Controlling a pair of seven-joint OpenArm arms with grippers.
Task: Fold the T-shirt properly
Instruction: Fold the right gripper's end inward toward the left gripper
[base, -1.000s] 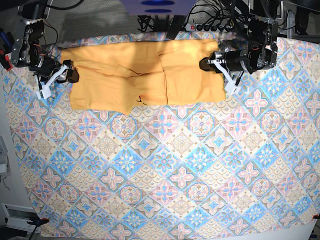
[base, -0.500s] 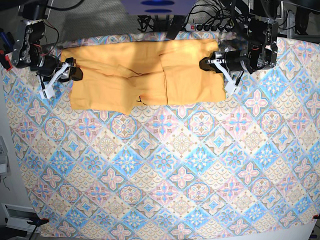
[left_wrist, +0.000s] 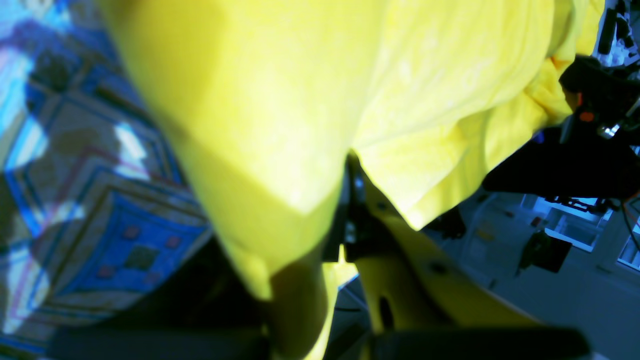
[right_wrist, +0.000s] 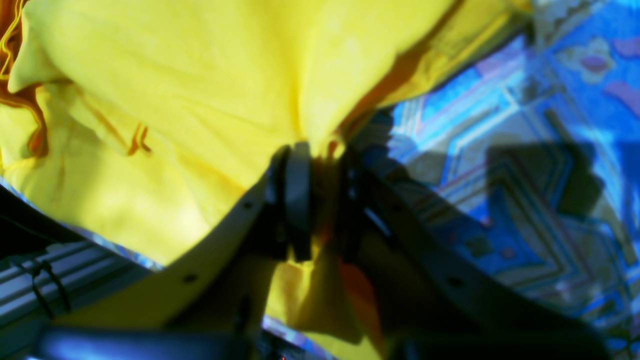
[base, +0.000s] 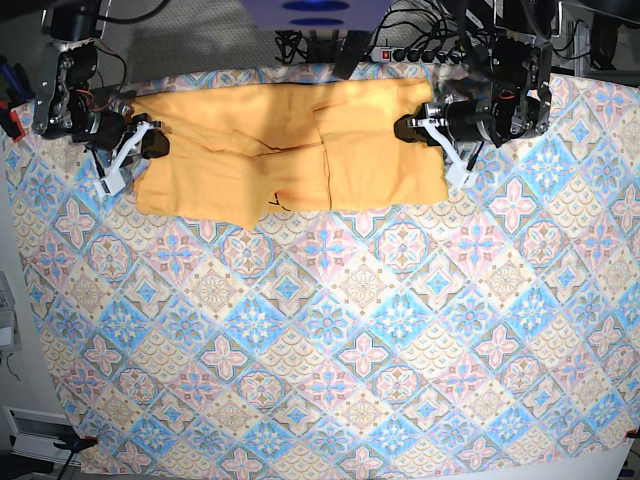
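1. Right gripper (right_wrist: 320, 160) pinches the T-shirt's (base: 290, 150) edge.
2. Left gripper (base: 408, 128) is clamped on its opposite edge.
3. One shirt, two grippers, one patterned cloth (base: 330, 340); the shirt lies at its far end.

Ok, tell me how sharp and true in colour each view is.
Base view: sharp, evenly lit, T-shirt pale orange. Left wrist view: blurred, oversaturated, shirt turns bright yellow, patterned cloth deep blue. Right wrist view: same colour cast, right gripper close and soft, dark shadows on the cloth.
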